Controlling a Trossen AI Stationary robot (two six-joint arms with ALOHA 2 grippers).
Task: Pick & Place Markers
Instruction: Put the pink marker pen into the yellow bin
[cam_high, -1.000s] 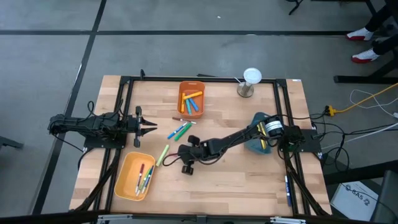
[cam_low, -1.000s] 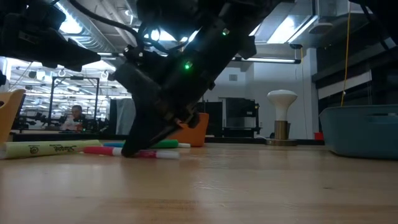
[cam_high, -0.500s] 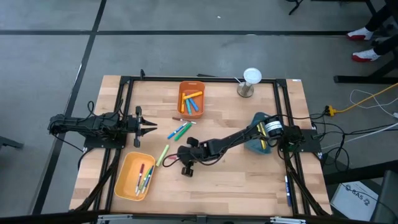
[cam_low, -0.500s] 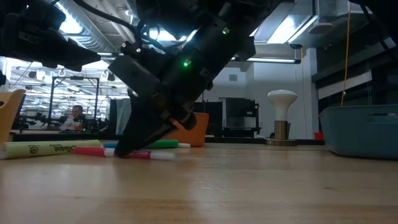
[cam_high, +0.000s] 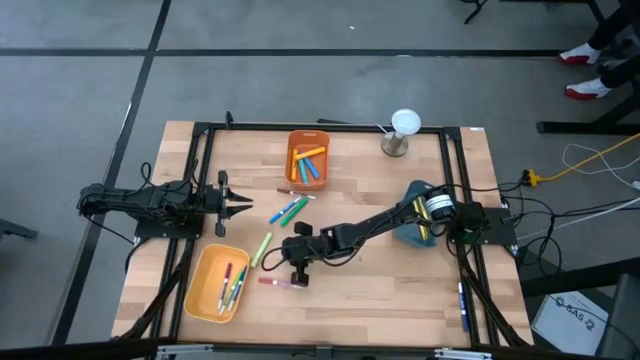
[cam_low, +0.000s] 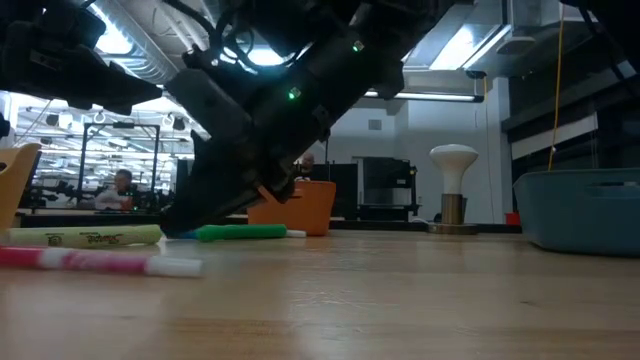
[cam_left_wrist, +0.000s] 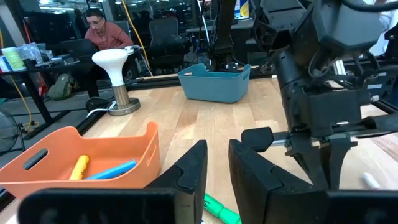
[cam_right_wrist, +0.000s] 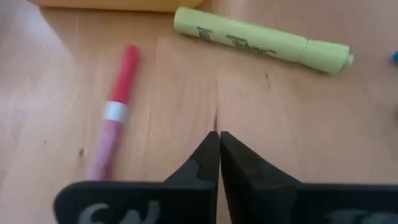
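Two dark arms: the right gripper (cam_high: 291, 247) stretches low across the wooden table (cam_high: 380, 290), fingers pressed shut on nothing. Its pink-red marker (cam_high: 273, 282) now lies free beside the yellow bin (cam_high: 203, 290) (a second ago it sat under those fingers). The left gripper (cam_high: 246, 207) waits, narrowly parted, by the frame.

Two dark, thin robot arms with chunky joints, black all over. Left arm (cam_high: 150, 200) with black cables looped along its side. Right arm (cam_high: 375, 225) with a round white band near its base (at about 3 o'clock on the table). A small green light on its wrist. Flat, black, pointed fingers (cam_right_wrist: 202, 163) with a stepped inner edge. White lettering on the wrist bar below them.
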